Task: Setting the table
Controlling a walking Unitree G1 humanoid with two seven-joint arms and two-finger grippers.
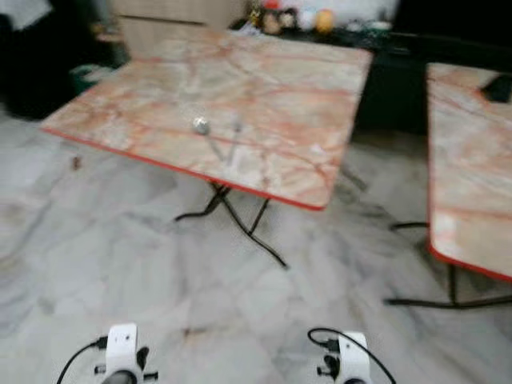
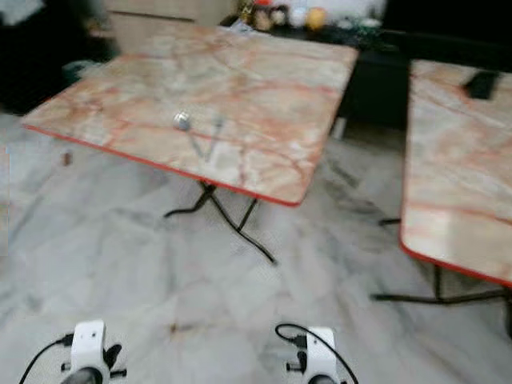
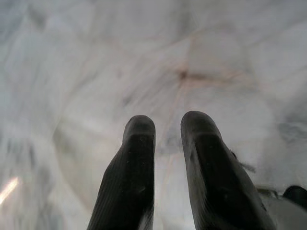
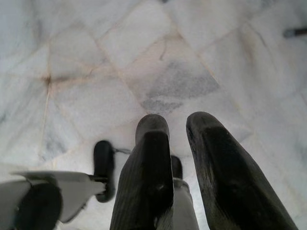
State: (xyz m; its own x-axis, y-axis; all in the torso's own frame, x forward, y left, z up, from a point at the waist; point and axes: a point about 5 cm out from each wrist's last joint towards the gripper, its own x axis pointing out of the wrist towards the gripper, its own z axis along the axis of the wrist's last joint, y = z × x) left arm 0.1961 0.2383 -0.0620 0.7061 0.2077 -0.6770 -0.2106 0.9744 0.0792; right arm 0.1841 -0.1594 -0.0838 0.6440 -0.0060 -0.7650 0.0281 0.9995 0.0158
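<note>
A square table [image 1: 280, 80] with a pink marbled top and a red edge stands ahead of me. On its near half lie a metal spoon [image 1: 200, 126] and a fork [image 1: 235, 148], side by side. Both arms hang low, far from the table; their white wrists [image 1: 122, 352] show at the bottom of the eye views. My left gripper [image 3: 168, 125] points at the marble floor, its fingers slightly apart and holding nothing. My right gripper [image 4: 177, 125] also points at the floor, with a narrow gap and nothing held.
A second marbled table [image 1: 464, 160] stands to the right with a dark object [image 1: 498, 86] on it. Black folding legs [image 1: 232, 212] spread under the first table. A dark sideboard [image 1: 384, 48] with ornaments lines the back wall. Grey marble floor lies between me and the tables.
</note>
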